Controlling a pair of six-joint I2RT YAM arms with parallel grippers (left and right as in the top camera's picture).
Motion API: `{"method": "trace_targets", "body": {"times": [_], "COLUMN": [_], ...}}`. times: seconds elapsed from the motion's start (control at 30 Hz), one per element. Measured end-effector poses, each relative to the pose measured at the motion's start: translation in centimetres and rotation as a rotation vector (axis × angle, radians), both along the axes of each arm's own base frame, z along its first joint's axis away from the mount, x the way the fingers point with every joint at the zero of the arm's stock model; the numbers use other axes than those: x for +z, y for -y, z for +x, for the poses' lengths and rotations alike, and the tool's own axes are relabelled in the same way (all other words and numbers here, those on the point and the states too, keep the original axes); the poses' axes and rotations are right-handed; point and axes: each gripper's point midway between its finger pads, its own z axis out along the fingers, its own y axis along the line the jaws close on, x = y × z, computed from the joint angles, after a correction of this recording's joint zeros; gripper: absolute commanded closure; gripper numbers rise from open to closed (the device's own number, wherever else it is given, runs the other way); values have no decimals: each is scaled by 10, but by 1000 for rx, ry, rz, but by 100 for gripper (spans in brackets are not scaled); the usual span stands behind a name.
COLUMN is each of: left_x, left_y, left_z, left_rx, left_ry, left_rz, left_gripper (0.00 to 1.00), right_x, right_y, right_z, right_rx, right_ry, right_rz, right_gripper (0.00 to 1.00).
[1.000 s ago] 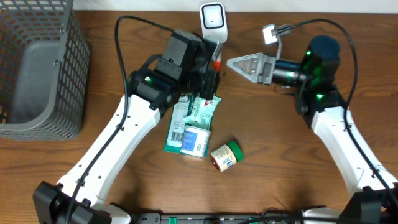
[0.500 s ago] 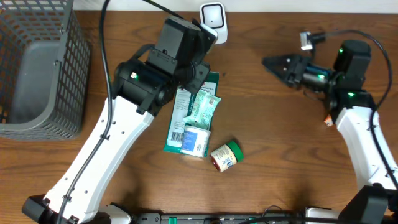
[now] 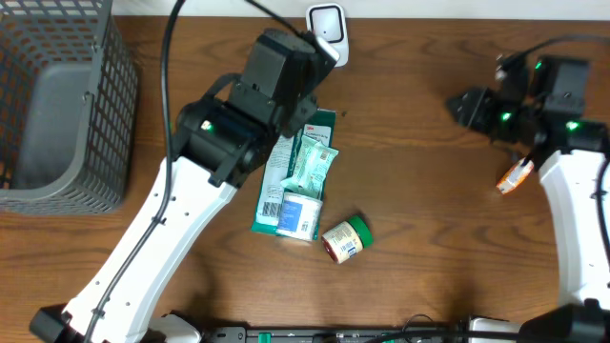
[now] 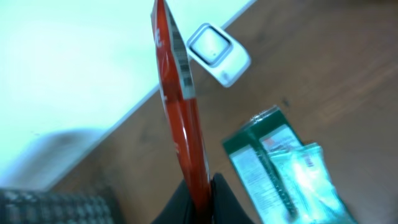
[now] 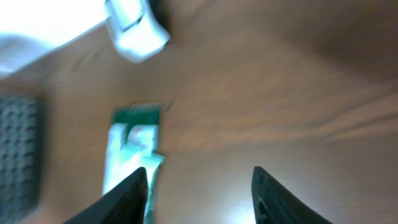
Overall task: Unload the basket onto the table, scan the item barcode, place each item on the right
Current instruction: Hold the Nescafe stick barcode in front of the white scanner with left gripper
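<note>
Jaws clamped tight, the left gripper grasps a flat red packet by its lower edge. The packet stands upright and edge-on to the wrist camera, with a barcode strip showing near its top. The packet is held up above the far side of the wooden table. In the wrist view its top sits just left of the white scanner, which stands at the table's far edge.

The right gripper has its jaws released and parted, with nothing between them. It hangs over bare wood on the table's right side, well apart from the scanner.

Below the left arm lies a loose pile of green packets with a small blue-and-white box on its near end. A little jar with a green lid lies on its side just beside the pile. A grey wire basket fills the far left corner. A small orange-and-white object shows beside the right arm; what it is cannot be told.
</note>
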Motion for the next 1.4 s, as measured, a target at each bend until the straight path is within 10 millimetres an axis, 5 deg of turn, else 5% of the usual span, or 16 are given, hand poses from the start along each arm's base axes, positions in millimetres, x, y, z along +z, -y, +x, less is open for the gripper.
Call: {"method": "trace_targets", "body": {"times": [0.03,0.07,0.1,0.2,0.4,0.67,1.07,1.27,1.4], "left_x": [3,6,10,13,-9,-65,-160,-224,-248], "left_y": [1,3,6,16,37,54,27,17,17], "left_z": [6,12,19,38,75,131,217,239,244], "left_rx": [-2,-9,-18,-51,-106,-146,-122,-165,-205], "left_ry": [27,54,88,157,214,243,297,288,289], "left_rz": [11,21,34,76,169,269,407,519,582], "left_gripper": [93,93,93,93,93,93,93,93,93], "right_x": [12,26,36,55,52,49,49,49,49], "right_y": [9,21,27,46,60,64,64,64,64], "right_z": [5,10,12,13,8,4,4,4,4], "right_rx": [-27,-52,-70,-122,-157,-167,-167,-167,-167], "right_ry": [29,65,86,129,102,82,79,79,79], "right_rz": [-51,-124,-158,-270,-349,-372,-373,-373,-373], "right_gripper": [23,4,1,1,1,1,1,1,1]}}
